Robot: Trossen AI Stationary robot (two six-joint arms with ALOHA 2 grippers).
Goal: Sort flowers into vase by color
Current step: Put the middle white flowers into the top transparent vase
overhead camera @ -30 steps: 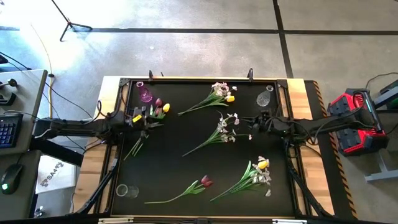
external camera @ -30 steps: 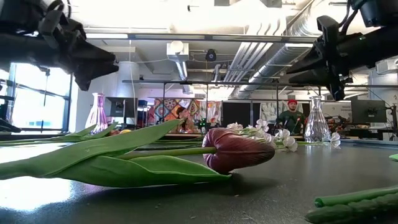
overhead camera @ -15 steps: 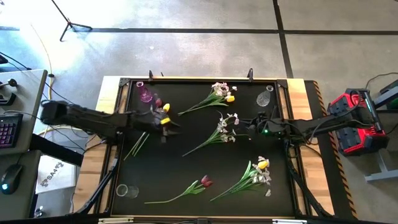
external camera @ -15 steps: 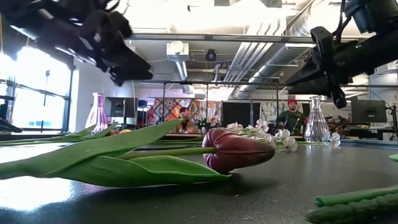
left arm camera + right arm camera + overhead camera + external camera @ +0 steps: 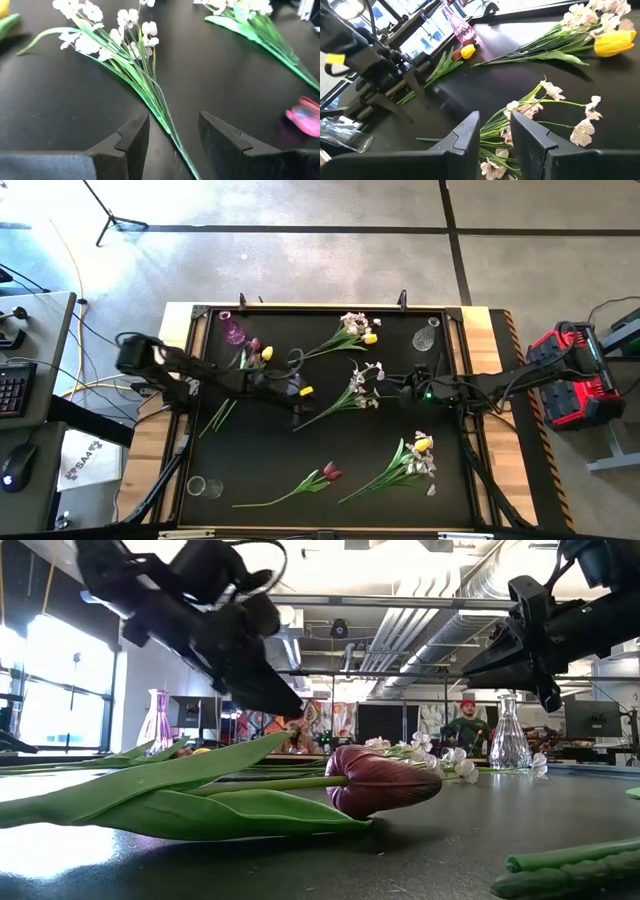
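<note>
A spray of pale blossoms (image 5: 355,388) lies in the middle of the black table, its thin green stem (image 5: 159,102) running toward my left gripper (image 5: 172,122). That gripper (image 5: 300,408) hovers open over the stem's end, one finger on either side, touching nothing. My right gripper (image 5: 403,385) waits open by the spray's blossom end (image 5: 547,90), with nothing between its fingers (image 5: 470,132). A pink vase (image 5: 233,330) stands far left and a clear vase (image 5: 425,338) far right. Red and yellow tulips (image 5: 258,352) lie beside the pink vase.
A yellow tulip with blossoms (image 5: 350,332) lies at the far middle. Another yellow tulip with blossoms (image 5: 412,458) lies near right, and a dark red tulip (image 5: 322,475) near the front. A clear glass (image 5: 203,487) sits at the near left corner.
My left gripper has swept from beside the pink vase toward the table's right, out over the middle spray's stem end. It has sunk a little and tipped downward, and it has stayed open. No flower has moved.
</note>
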